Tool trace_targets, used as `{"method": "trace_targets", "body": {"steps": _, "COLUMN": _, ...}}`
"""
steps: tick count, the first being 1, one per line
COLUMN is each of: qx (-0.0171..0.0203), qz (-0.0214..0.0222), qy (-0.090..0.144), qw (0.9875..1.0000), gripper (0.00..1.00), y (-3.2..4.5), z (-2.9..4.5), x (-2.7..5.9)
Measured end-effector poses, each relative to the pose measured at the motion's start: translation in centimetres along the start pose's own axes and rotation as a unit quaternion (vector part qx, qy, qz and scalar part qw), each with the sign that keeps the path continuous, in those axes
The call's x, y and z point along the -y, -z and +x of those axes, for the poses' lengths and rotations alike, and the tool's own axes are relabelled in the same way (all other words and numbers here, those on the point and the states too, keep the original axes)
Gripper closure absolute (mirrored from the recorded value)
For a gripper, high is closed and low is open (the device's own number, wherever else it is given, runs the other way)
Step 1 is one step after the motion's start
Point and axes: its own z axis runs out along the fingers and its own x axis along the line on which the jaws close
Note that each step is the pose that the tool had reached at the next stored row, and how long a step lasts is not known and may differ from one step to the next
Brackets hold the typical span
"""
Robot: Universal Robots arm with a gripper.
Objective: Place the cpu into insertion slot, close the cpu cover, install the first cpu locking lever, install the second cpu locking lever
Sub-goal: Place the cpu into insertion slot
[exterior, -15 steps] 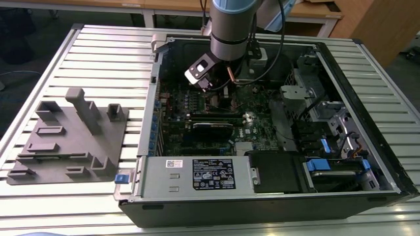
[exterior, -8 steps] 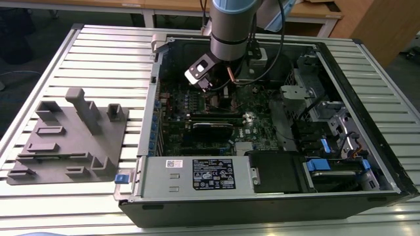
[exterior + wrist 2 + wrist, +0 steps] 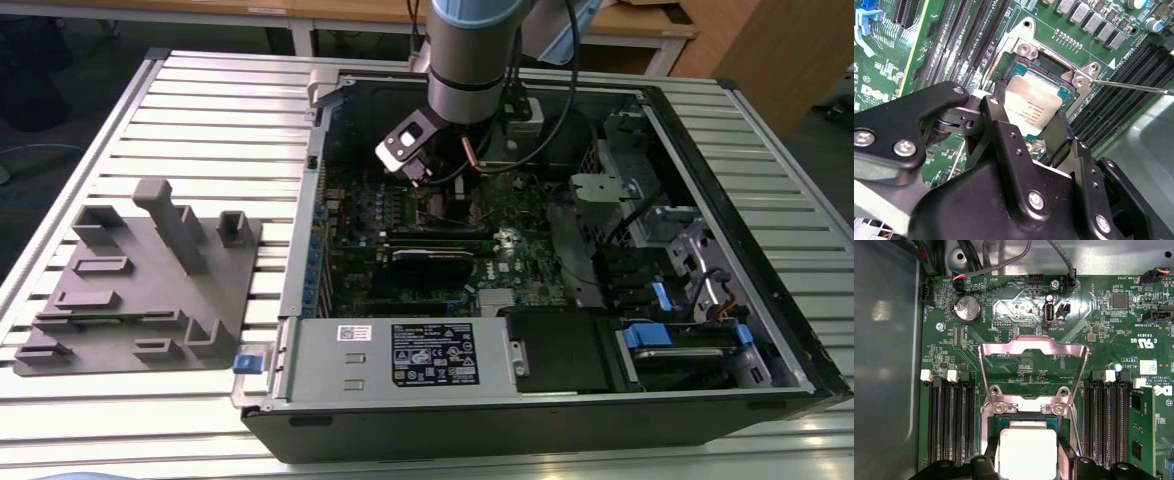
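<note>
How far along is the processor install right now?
Nothing looks finished. In hand: the gripper is at the cpu, which sits over the insertion slot; whether it is fully seated is unclear. Left: the cpu cover is open, and a locking lever sticks out unlatched.

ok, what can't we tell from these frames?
1. Whether the cpu is seated in the insertion slot: second wrist view, the gripper covers its near side.
2. The cpu's full outline: first wrist view, cut off by the picture edge.
3. The insertion slot: exterior view, mostly hidden behind the arm.
</note>
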Motion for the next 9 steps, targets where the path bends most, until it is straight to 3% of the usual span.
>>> {"method": "trace_targets", "body": {"steps": 9, "qx": 0.0006, "qz": 0.0001, "qy": -0.001, "qw": 1.0, "gripper": 0.46, "y": 0.5, "z": 0.01, "x": 0.0}}
